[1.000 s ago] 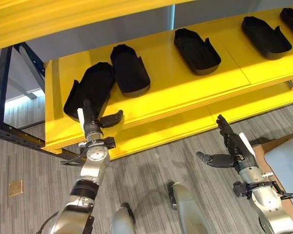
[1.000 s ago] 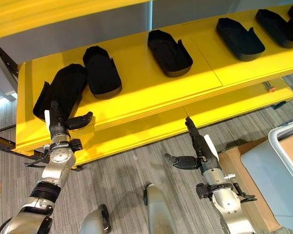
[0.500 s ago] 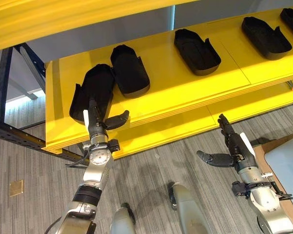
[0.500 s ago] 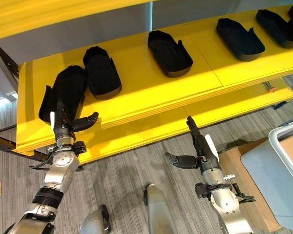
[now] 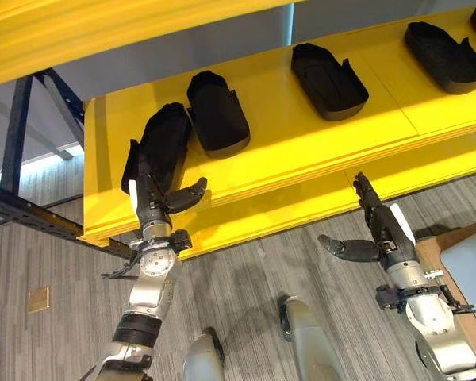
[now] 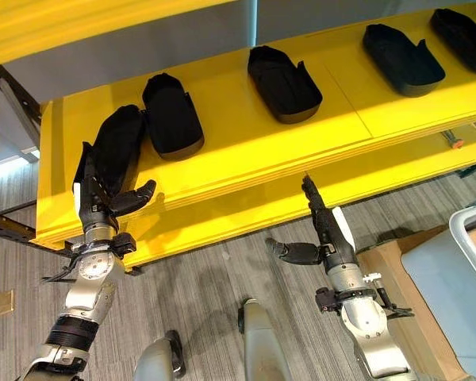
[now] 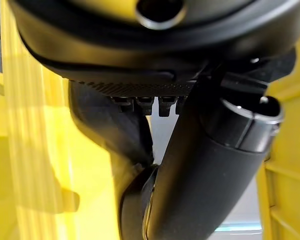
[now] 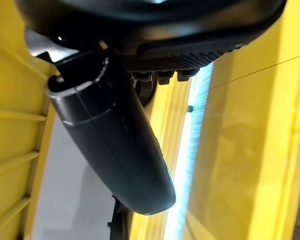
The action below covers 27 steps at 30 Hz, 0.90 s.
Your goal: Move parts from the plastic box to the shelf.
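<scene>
Leftmost black part [image 5: 160, 143] lies on the yellow shelf [image 5: 301, 135] near its left end, touching a 2nd part [image 5: 218, 113] at its 2 o'clock; a 3rd part [image 5: 328, 70] sits well apart farther along at 2 o'clock, a 4th part [image 5: 446, 52] beyond that. Left hand [image 5: 152, 198] is at 6 o'clock of the leftmost part, fingers [image 5: 143, 171] straight & laid against its near end, thumb out toward 3 o'clock, not curled round it. Right hand [image 5: 377, 230] hangs below the shelf's front edge, over grey carpet floor [image 5: 246, 262], fingers straight, thumb spread toward 9 o'clock, holding nothing. Grey plastic box [image 6: 452, 278] at the lower right.
</scene>
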Tool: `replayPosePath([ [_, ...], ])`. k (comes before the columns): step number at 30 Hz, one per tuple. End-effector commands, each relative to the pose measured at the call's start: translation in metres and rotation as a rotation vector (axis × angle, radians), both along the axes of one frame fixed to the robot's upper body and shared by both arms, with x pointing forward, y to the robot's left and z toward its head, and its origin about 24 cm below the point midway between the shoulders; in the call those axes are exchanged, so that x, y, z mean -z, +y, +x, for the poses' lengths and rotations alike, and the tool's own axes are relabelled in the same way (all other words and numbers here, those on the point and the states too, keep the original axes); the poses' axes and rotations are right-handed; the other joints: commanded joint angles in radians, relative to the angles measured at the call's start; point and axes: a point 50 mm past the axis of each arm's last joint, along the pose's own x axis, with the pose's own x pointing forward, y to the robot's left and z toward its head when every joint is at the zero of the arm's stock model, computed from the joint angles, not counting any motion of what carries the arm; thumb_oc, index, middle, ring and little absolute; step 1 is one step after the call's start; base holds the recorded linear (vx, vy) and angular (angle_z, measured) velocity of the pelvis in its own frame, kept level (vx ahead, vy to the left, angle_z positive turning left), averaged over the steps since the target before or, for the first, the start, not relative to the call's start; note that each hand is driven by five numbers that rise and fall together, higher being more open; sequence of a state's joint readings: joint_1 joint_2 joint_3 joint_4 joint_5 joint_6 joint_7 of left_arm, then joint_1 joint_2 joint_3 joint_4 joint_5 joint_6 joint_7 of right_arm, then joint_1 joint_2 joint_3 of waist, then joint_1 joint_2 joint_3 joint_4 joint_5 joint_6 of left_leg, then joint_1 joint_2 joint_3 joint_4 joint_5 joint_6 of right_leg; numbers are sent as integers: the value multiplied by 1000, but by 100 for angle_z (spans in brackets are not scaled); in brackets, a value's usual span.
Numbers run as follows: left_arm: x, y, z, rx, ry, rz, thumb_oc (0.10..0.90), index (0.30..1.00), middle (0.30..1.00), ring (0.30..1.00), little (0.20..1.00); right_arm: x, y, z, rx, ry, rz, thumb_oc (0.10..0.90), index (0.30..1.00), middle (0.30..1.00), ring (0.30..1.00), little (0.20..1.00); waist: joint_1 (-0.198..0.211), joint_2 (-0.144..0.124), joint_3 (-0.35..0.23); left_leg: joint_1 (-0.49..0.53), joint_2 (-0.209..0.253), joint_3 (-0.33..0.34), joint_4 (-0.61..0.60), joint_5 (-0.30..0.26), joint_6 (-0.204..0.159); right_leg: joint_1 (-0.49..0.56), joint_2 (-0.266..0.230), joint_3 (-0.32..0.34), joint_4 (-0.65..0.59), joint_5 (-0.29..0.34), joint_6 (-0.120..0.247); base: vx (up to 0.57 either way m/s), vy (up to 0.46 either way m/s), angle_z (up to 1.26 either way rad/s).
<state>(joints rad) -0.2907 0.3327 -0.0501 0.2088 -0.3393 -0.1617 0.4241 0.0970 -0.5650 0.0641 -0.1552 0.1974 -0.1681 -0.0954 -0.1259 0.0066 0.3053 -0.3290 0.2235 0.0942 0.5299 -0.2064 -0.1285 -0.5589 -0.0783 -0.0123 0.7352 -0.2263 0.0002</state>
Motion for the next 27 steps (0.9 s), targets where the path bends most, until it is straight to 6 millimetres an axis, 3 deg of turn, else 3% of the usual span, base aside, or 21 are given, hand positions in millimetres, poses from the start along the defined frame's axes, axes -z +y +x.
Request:
replayPosePath([
  [1, -58, 20, -14, -14, -304, 121, 900, 1000, 1000, 1000, 1000, -66, 20, -1, -116, -354, 13, 900, 1000, 1000, 1000, 1000, 4, -35, -64, -56, 4, -59, 43, 9, 41, 154, -91, 10, -128, 37, 85, 0, 0, 0],
  [9, -64, 28, -34, -6, -349, 173, 900, 1000, 1000, 1000, 1000, -86, 33, 4, -192, -446, 29, 900, 1000, 1000, 1000, 1000, 23, -34, -76, -47, -4, -66, 24, 20, 46, 172, -96, -1, -151, 54, 87, -1, 12, 4],
  [16, -63, 24, -44, 60, -349, 196, 900, 1000, 1000, 1000, 1000, -102, 52, 13, -274, -493, 98, 900, 1000, 1000, 1000, 1000, 46, -40, -83, -36, -15, -73, 6, 25, 51, 196, -101, -14, -176, 63, 91, -3, 15, 7],
  [24, -51, 17, -56, 163, -289, 193, 900, 1000, 1000, 1000, 1000, -129, 88, 32, -438, -521, 232, 900, 1000, 1000, 1000, 1000, 82, -52, -89, -24, -23, -82, -16, 34, 58, 228, -107, -33, -213, 80, 95, -5, 18, 9],
  [27, -45, 15, -60, 206, -248, 187, 900, 1000, 1000, 1000, 1000, -143, 115, 48, -536, -483, 277, 900, 1000, 1000, 1000, 1000, 106, -64, -88, -21, -28, -86, -21, 35, 59, 242, -109, -40, -226, 83, 95, -10, 21, 10],
])
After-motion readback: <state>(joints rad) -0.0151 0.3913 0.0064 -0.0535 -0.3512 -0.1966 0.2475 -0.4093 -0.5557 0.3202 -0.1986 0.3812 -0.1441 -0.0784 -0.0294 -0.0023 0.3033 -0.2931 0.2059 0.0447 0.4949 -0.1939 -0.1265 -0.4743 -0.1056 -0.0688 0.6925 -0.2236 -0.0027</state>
